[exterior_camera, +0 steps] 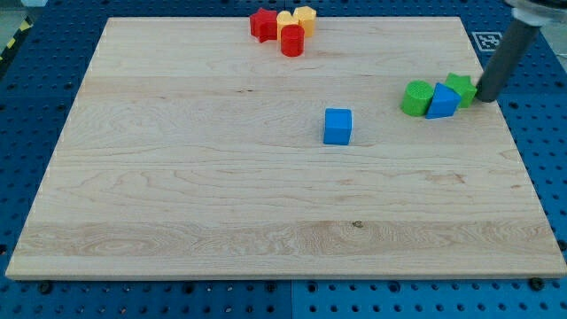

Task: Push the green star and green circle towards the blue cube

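Observation:
The blue cube point(337, 126) stands near the middle of the wooden board point(177, 177). At the view's right, the green circle point(415, 97), a second blue block point(442, 102) and the green star point(461, 89) sit touching in a row. My tip point(486, 98) is just right of the green star, touching or almost touching it. The rod rises toward the view's top right corner.
At the view's top a cluster holds a red star point(262, 23), a red cylinder point(291, 41), a yellow block point(285, 21) and a yellow hexagon-like block point(306, 18). A marker tag point(485, 41) sits by the board's top right corner.

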Robot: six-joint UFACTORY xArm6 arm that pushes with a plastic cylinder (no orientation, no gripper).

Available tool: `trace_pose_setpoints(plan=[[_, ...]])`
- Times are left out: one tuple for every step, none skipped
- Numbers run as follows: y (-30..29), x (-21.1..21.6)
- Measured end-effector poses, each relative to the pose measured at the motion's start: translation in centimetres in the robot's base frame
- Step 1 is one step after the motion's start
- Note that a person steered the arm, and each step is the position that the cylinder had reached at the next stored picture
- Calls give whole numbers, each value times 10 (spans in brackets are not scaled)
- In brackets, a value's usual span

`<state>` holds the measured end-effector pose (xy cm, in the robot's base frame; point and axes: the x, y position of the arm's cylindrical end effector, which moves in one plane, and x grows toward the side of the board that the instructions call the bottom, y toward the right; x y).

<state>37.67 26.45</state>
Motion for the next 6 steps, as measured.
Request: trace_pose_setpoints(plan=[[-30,0],[-34,2],[-39,5],[-63,8],[-82,7],[-83,0]])
